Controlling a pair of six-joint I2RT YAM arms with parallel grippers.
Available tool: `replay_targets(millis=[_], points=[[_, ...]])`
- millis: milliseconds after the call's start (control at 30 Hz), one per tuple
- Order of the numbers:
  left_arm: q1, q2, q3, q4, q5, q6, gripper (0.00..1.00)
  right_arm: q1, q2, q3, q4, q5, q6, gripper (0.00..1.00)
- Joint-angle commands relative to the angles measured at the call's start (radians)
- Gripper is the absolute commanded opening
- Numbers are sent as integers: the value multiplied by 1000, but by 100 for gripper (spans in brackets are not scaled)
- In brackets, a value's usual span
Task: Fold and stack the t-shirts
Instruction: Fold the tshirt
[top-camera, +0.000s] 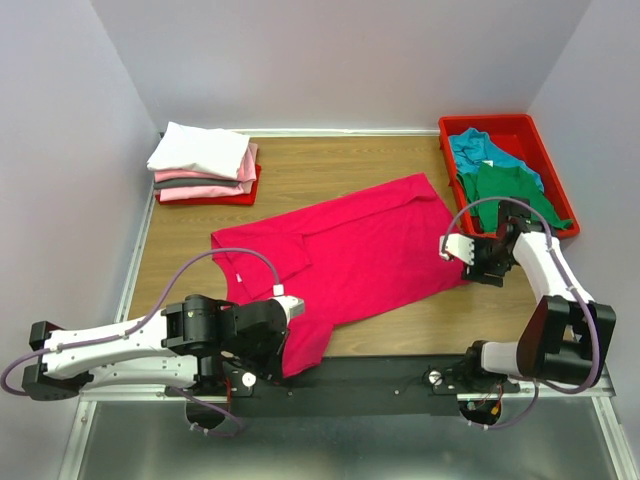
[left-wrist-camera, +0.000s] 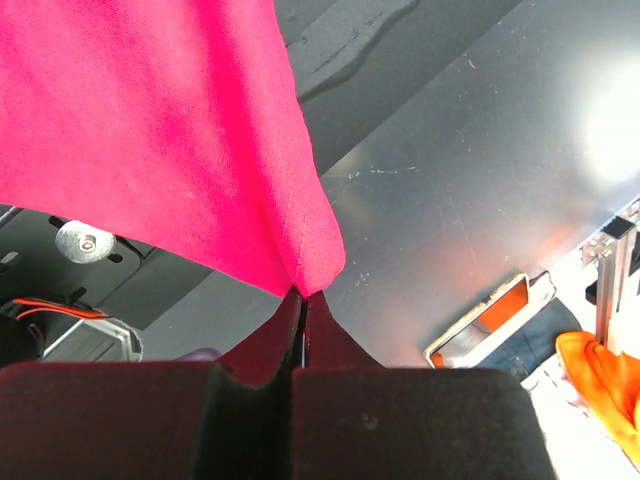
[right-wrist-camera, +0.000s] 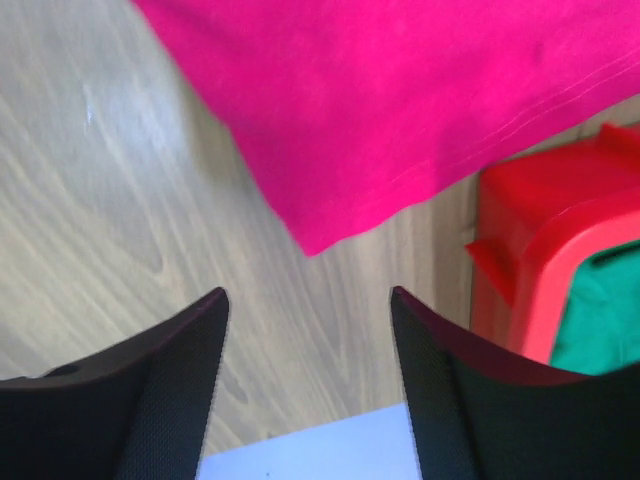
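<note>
Left fingers (left-wrist-camera: 265, 345) pinch the crimson t-shirt (top-camera: 370, 250) hem shut; right fingers (right-wrist-camera: 185, 345) stand apart, empty, above the tabletop (right-wrist-camera: 120, 200) beside its corner

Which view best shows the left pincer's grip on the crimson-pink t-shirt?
Left wrist: the left pincer is shut on a corner of the crimson-pink cloth t-shirt. Top external hides the pinch under the arm; right wrist shows only a free corner.

The t-shirt (top-camera: 360, 250) lies on the table (top-camera: 330, 165) between stack (top-camera: 205, 160) and tray (top-camera: 490, 122).
</note>
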Motion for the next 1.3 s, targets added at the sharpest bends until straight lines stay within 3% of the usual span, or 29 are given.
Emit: replay_targets(millis=[0, 267, 700, 867, 900, 1133, 1167, 1267], points=[[3, -27, -12, -18, 25, -17, 0, -43, 32, 1, -73, 14, -129, 70], [3, -37, -6, -16, 9, -9, 0, -57, 126, 20, -75, -55, -209, 69], [3, -50, -26, 5, 19, -2, 0, -57, 262, 18, 45, -89, -165, 66], [2, -27, -16, 25, 19, 6, 0, -57, 289, 23, 66, -88, -149, 54], [2, -24, -12, 31, 18, 8, 0, -58, 289, 21, 68, -88, -148, 45], [5, 16, 20, 96, -5, 9, 0, -57, 261, 43, 68, -123, -136, 22], [5, 26, 35, 114, -19, 12, 0, -57, 252, 46, 66, -132, -134, 16], [17, 48, 52, 143, -53, 26, 0, -57, 243, 67, 60, -147, -123, 13]])
